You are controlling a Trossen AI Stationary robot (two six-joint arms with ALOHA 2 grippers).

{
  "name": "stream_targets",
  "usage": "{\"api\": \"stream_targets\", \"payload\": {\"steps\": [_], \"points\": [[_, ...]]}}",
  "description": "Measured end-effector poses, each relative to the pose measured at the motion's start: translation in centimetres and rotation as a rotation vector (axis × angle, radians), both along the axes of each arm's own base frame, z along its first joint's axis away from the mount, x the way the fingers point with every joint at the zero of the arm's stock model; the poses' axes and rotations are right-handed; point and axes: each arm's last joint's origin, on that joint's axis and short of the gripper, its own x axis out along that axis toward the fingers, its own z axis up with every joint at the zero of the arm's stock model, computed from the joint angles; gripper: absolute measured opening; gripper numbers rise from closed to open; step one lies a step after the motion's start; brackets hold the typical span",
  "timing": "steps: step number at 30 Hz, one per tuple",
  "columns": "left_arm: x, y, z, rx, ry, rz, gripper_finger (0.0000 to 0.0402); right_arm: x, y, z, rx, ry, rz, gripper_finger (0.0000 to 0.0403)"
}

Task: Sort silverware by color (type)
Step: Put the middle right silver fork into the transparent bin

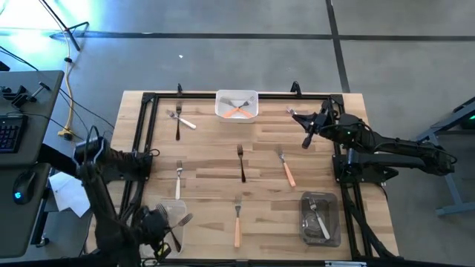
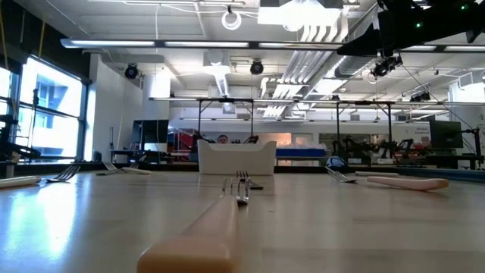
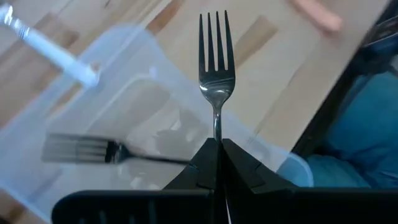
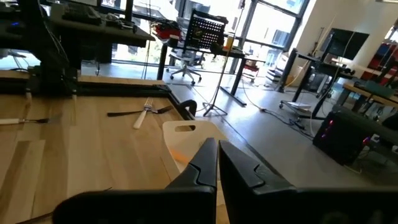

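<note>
- Left tool (image 3: 217, 146) is clamped on an all-metal fork (image 3: 214, 68) by its handle, tines pointing away, above a clear tray (image 1: 169, 216) at the bench (image 1: 208, 159) near-left corner; another metal fork (image 3: 93, 150) is seen lying in that tray.
- Right tool (image 1: 306, 141) is closed w/ nothing held, raised over the far-right bench area.
- White tray (image 1: 237, 104) at far edge: orange forks (image 1: 236, 111) inside.
- Grey tray (image 1: 320, 219) near right: one fork (image 1: 318, 210) inside.
- Other forks are scattered loose on the bench, e.g. orange-handled fork (image 1: 237, 222) near centre front.
</note>
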Motion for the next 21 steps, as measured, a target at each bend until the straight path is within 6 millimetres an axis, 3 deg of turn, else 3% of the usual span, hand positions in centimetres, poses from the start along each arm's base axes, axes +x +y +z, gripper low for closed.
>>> {"api": "stream_targets", "payload": {"steps": [6, 11, 21], "points": [[-0.6, -1.5, -2.4, 0.034, 0.061, 0.131, 0.0, 0.0, 0.0, -0.2, 0.036, 0.009, 0.002, 0.0], [-1.1, -1.6, -3.2, 0.054, 0.061, 0.201, 0.0, 0.0, 0.0, -0.4, 0.05, 0.014, 0.006, 0.0], [-0.3, 0.0, -3.7, 0.193, 0.101, 0.186, 0.0, 0.0, 0.0, -0.4, 0.044, 0.019, 0.012, 0.0]]}}
